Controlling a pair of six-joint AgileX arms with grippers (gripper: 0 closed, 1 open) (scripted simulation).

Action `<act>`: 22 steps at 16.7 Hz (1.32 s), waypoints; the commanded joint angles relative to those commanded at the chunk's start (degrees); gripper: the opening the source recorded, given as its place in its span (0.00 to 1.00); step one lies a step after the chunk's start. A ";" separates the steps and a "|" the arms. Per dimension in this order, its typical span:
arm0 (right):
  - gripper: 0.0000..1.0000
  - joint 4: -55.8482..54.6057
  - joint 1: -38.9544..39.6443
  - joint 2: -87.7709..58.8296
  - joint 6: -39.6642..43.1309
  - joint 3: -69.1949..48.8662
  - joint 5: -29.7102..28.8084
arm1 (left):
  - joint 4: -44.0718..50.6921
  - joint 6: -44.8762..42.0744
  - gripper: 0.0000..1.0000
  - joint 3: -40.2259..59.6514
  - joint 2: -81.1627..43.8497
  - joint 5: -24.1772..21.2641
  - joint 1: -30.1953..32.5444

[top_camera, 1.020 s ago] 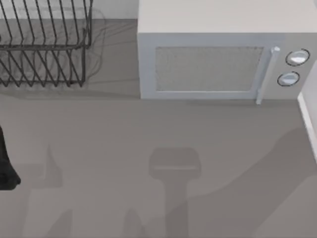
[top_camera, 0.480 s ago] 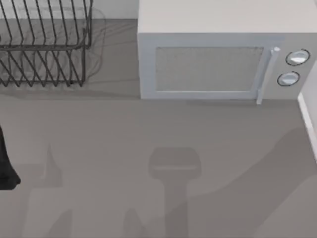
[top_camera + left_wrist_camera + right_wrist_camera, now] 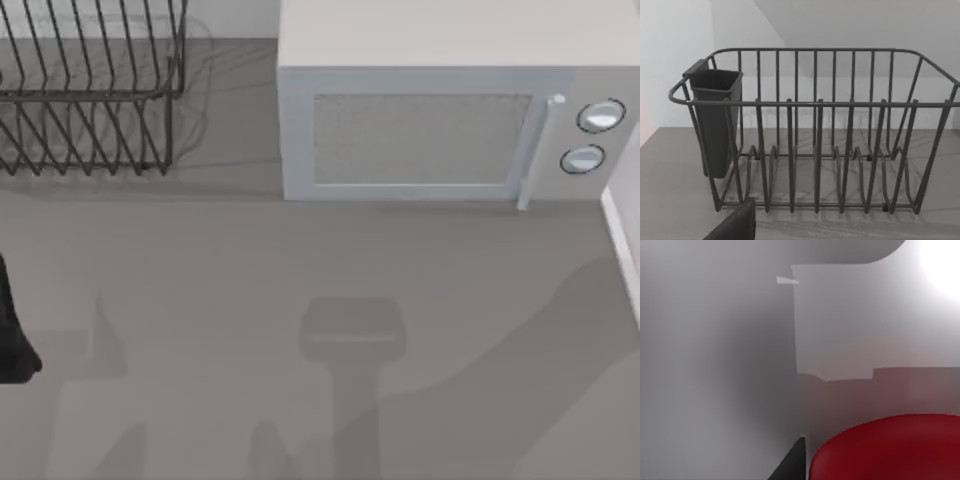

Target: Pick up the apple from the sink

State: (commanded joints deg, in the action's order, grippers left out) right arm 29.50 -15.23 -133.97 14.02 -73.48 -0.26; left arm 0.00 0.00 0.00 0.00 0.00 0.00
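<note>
Nothing has shifted in the top view over the last second — the left arm (image 3: 12, 330) sits parked at the surface's (image 3: 300, 260) left edge, while the right hand, grip state unreadable, hovers close over the apple (image 3: 890, 447) — so the grasp looks imminent.

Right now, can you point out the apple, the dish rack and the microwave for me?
apple (image 3: 890, 447): right wrist view, on its glossy red top.
dish rack (image 3: 815, 103): left wrist view, on the front top rail.
microwave (image 3: 420, 138): top view, on the door's window.
</note>
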 joint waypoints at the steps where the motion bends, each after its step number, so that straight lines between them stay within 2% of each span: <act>1: 0.00 0.00 0.00 0.00 0.00 0.00 0.00 | 0.00 0.00 1.00 0.00 0.00 0.00 0.00; 5: 0.00 0.00 0.00 0.00 0.00 0.00 0.00 | 0.00 0.00 1.00 0.00 0.00 0.00 0.00; 6: 0.00 2.03 0.10 3.90 -0.40 -1.06 0.75 | 0.00 0.00 1.00 0.00 0.00 0.00 0.00; 10: 0.00 6.06 0.01 4.75 -0.29 -4.67 0.77 | 0.00 0.00 1.00 0.00 0.00 0.00 0.00; 13: 0.00 15.44 -0.14 6.92 -0.12 -11.58 0.80 | 0.00 0.00 1.00 0.00 0.00 0.00 0.00; 19: 0.00 42.14 -0.28 14.35 0.12 -28.41 0.88 | 0.00 0.00 1.00 0.00 0.00 0.00 0.00; 22: 0.00 50.60 -0.25 17.93 0.14 -34.49 0.90 | 0.00 0.00 1.00 0.00 0.00 0.00 0.00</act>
State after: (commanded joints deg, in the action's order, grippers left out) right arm 80.11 -15.48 -116.04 14.16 -107.97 0.65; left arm 0.00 0.00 0.00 0.00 0.00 0.00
